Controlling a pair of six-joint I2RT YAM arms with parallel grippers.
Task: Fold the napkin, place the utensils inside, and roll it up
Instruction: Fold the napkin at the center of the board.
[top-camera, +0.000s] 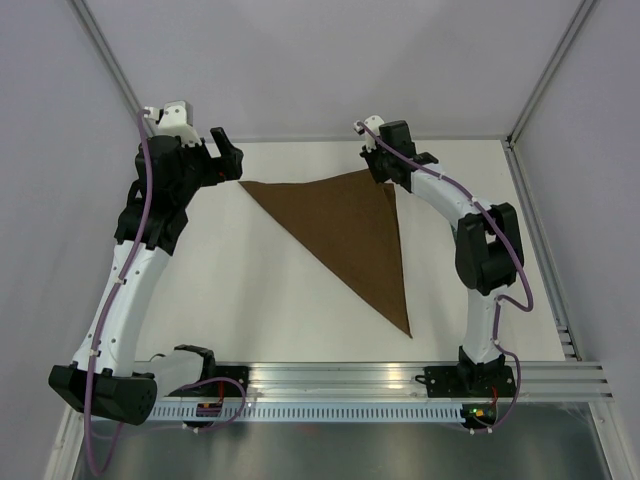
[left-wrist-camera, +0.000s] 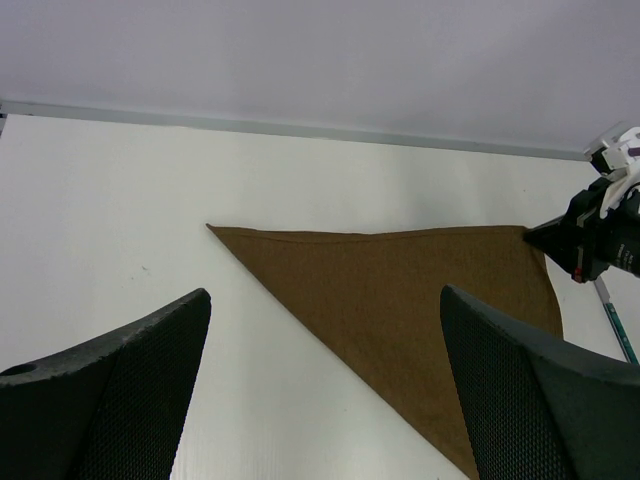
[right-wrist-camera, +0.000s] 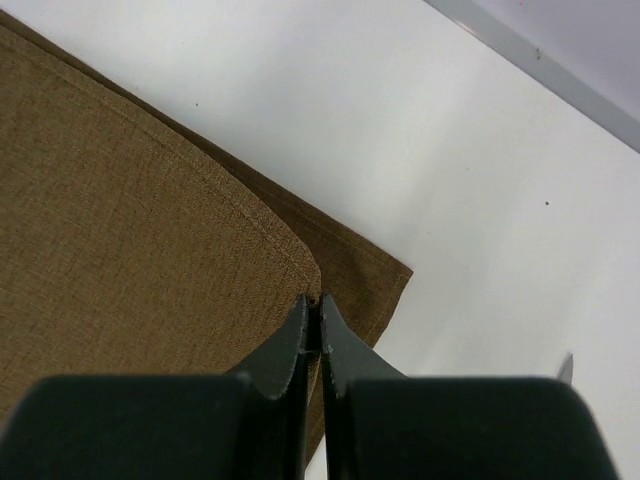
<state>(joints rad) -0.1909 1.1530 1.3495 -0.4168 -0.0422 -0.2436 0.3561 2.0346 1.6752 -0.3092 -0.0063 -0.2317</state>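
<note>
One folded napkin, triangular, points its longest tip near-rightward.

Left arm: white tubular links w/ black joint housings, and a purple cable ran along it under white clips. Right arm: same white/black build, purple cable looped past its bulky black elbow. Both sat on black base blocks at the worktop's near edge, w/ a green LED on the right one. Left gripper: black fingers w/ dimpled, mesh-like texture. Right gripper: smooth dark tapered fingers.
</note>
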